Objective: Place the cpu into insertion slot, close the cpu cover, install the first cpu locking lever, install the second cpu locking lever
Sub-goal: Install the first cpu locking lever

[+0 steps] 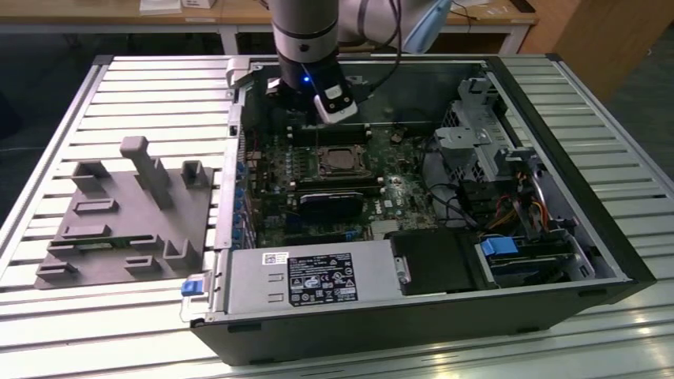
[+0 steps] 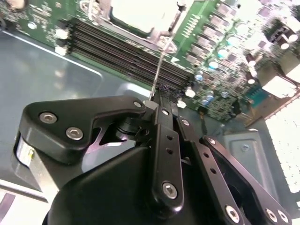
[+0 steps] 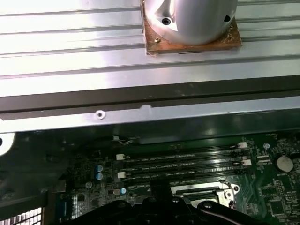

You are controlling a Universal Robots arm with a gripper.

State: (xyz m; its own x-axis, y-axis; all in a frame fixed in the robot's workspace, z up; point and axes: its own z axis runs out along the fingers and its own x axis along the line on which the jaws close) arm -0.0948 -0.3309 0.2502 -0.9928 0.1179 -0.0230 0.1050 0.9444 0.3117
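Exterior view: a slatted metal tabletop (image 1: 106, 95) carries an open computer case (image 1: 421, 332), its motherboard (image 1: 284, 170) facing up. The arm (image 1: 305, 31) reaches down into the case just beside the socket (image 1: 320, 162). The cpu (image 1: 339, 161) lies seated in that socket, mid-board, with the cover plate (image 2: 140, 33) flat around it. In the second wrist view the jaws are together, pinching the end of a thin locking lever (image 2: 163, 52) that rises from the socket.

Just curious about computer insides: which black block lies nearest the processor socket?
The smaller rounded black block, close by the insertion slot; the bigger black box sits by the grey power supply.
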